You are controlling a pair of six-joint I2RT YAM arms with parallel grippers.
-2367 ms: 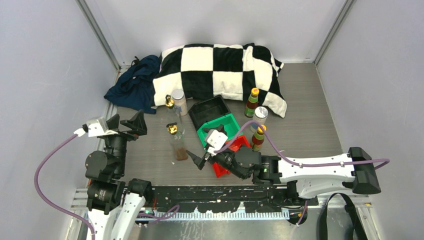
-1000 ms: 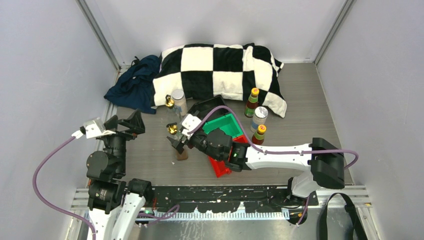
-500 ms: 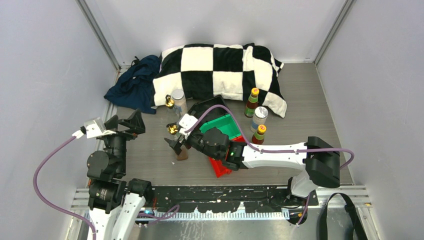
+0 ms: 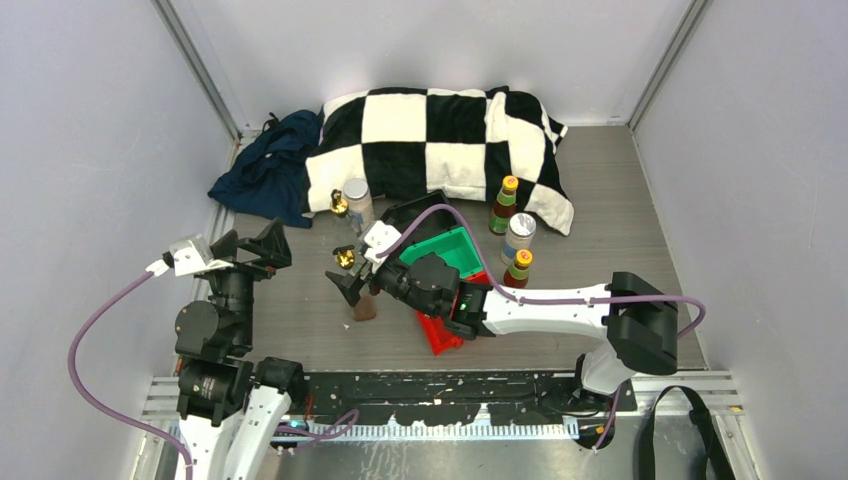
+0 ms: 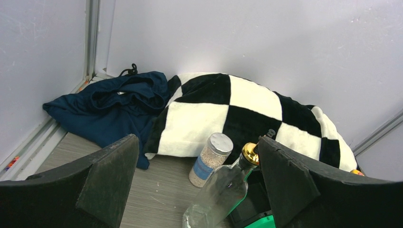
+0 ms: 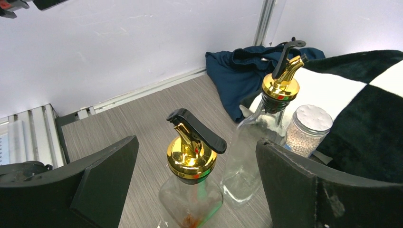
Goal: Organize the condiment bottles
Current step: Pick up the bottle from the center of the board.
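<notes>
The right gripper [image 4: 352, 284] has its jaws wide apart, 1 on each side of the near glass bottle [image 4: 362, 305]. In the right wrist view the bottle's gold pourer top sits between the 2 fingers [image 6: 95, 190] with clear space on both sides, so nothing is clamped. This bottle stands upright on the grey table [image 4: 600, 200], left of centre, with a little brown liquid at its bottom.

Just beyond it stands the far glass bottle [image 6: 247, 152], also upright. The left shaker jar [image 4: 358, 203] is just to its far right, at the edge of the checkered pillow [image 4: 440, 140].

The black bin [image 4: 415, 215] lies close to the right of the 2 glass bottles. The green bin [image 4: 455, 250] and the red bin [image 4: 438, 338] follow toward the near side. The right arm reaches across the green and red bins and hides much of both.

Right of the bins stand 3 more bottles in a short line. The far sauce bottle [image 4: 503, 207] is beside the pillow's corner, then the right shaker jar [image 4: 519, 237], then the near sauce bottle [image 4: 517, 270].

A blue cloth [image 4: 265, 170] is heaped in the far left corner, touching the pillow.

The left gripper [image 4: 252, 243] hangs at the left edge, jaws spread and holding nothing, well apart from the bottles.
</notes>
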